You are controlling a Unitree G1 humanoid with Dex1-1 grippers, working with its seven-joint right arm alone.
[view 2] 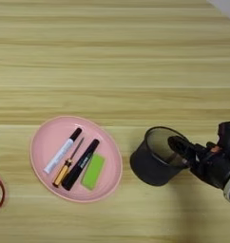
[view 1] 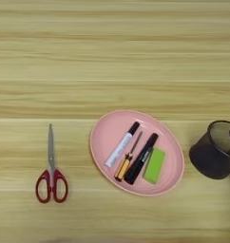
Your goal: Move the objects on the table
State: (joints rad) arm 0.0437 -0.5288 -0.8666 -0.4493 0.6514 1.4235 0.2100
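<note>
The black wire-mesh pen cup [view 2: 152,166] stands on the table [view 2: 112,57] right of a pink plate; its opening shows toward the upper right. My right gripper [view 2: 181,146] comes in from the right edge and its black tip lies over the cup's right rim, inside the opening. The thick black marker pen [view 2: 81,163] lies slanted in the plate, between an orange-handled tool and a green block. In the left eye view the cup [view 1: 209,159] sits at the right edge.
The pink oval plate [view 1: 105,137] also holds a white marker with a black cap [view 1: 121,144], an orange-handled tool [view 1: 124,166] and a green block [view 1: 155,166]. Red-handled scissors [view 1: 51,182] lie to its left, blades pointing away.
</note>
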